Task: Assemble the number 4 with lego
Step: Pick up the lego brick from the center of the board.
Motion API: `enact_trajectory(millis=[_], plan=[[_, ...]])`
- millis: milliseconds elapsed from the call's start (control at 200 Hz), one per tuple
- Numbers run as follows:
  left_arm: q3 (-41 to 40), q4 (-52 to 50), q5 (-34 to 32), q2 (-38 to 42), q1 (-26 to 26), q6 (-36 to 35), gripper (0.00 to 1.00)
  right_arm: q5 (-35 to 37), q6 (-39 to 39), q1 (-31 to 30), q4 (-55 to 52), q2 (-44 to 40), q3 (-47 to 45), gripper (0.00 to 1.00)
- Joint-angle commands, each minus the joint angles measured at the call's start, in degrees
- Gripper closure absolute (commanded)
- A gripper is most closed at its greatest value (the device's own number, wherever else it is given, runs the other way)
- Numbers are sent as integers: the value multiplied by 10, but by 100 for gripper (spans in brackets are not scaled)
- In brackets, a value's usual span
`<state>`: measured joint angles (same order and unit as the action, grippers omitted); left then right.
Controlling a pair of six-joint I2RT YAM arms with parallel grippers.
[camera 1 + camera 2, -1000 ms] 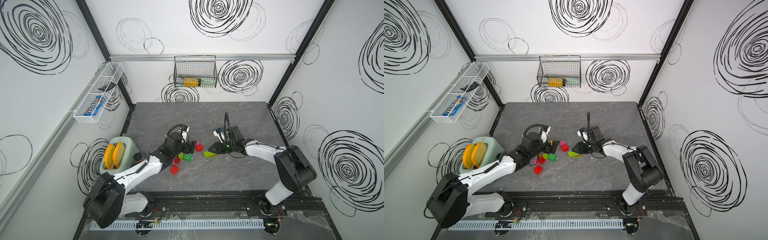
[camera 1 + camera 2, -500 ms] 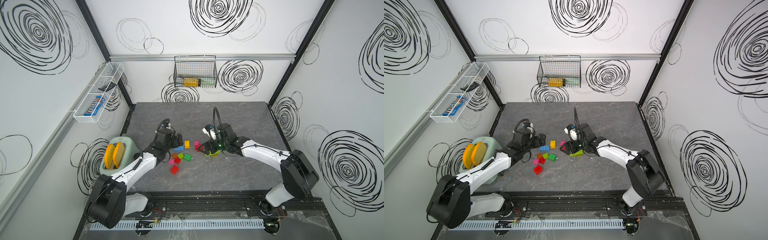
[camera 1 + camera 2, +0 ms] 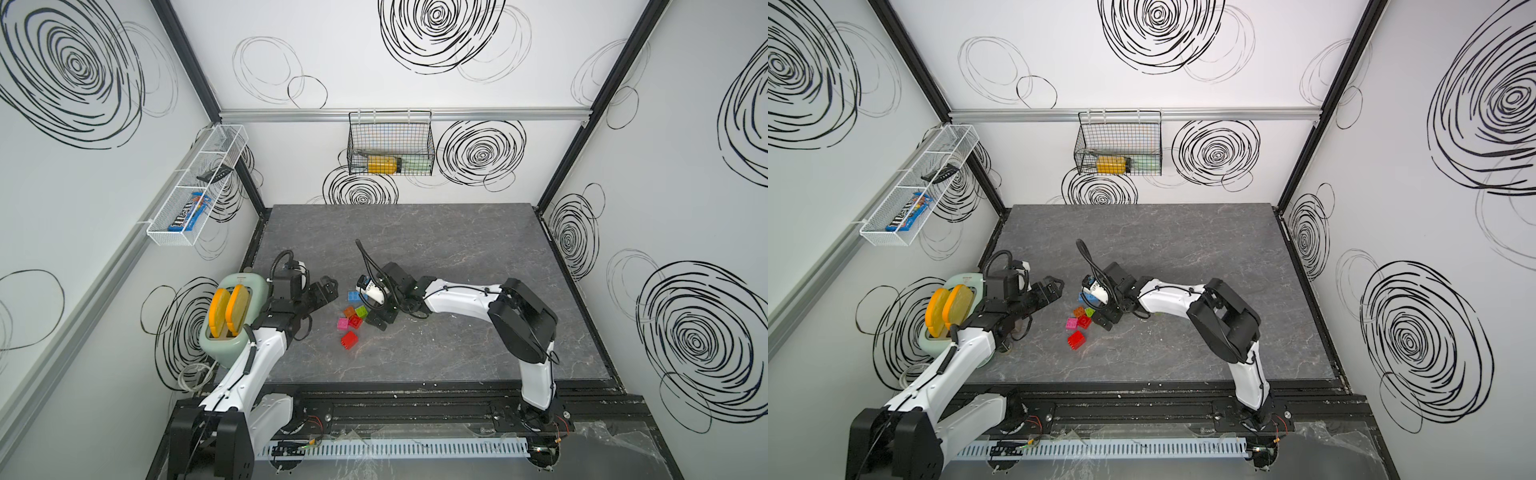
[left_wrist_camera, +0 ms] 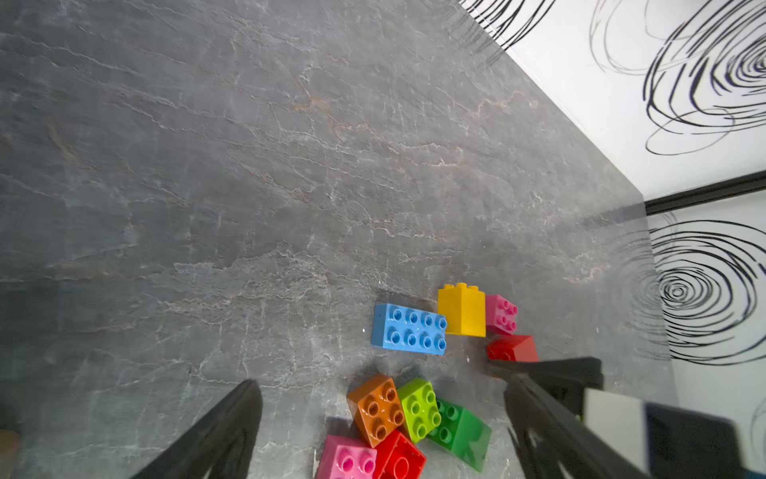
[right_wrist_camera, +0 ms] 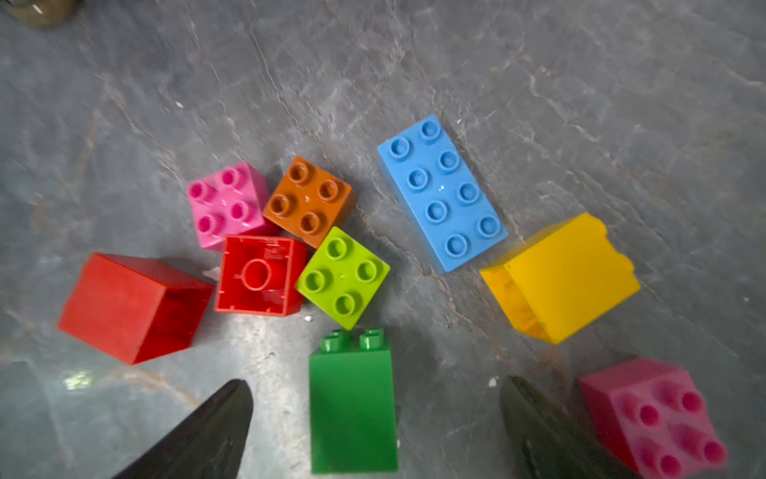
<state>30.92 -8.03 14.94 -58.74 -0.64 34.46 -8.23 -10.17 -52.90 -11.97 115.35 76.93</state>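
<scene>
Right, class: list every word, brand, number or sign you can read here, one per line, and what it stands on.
"m&m's": on the blue packet in the white wire wall shelf.
Small mark on the pale green toaster: too small to read.
Blue-and-white sticker on the right wrist camera: too blurred to read.
Studs of the coloured plastic lego bricks: no lettering legible.

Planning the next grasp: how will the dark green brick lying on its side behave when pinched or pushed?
The dark green brick looks like rigid moulded plastic, so probably no flex. Its glossy sides may slip under an off-centre pinch by the right gripper. Lying on a flat face, it should slide, not roll.
</scene>
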Motion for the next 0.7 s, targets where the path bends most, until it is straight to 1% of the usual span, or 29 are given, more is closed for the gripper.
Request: enact_trajectory(millis=[0, 50, 155, 285, 475, 530, 610, 696], plan=[[-13, 11, 51, 10, 3, -3, 4, 34, -57, -5, -56, 18, 34, 4], [-11, 5, 47, 12, 2, -4, 4, 27, -61, -5, -63, 24, 41, 5], [-9, -5, 40, 10, 2, -8, 4, 13, -65, -6, -67, 27, 39, 12], [-9, -2, 43, 1, -3, -8, 4, 15, -65, -9, -70, 31, 37, 25], [-7, -4, 44, -9, -14, -10, 4, 16, -63, -12, -60, 34, 35, 42], [-7, -6, 44, -12, -15, -10, 4, 19, -61, -12, -53, 34, 33, 49], [-3, -16, 43, -17, -18, -10, 4, 18, -58, -12, -47, 18, 25, 58], [15, -39, 60, -24, -31, -24, 3, -3, -55, -9, -18, -31, -6, 63]])
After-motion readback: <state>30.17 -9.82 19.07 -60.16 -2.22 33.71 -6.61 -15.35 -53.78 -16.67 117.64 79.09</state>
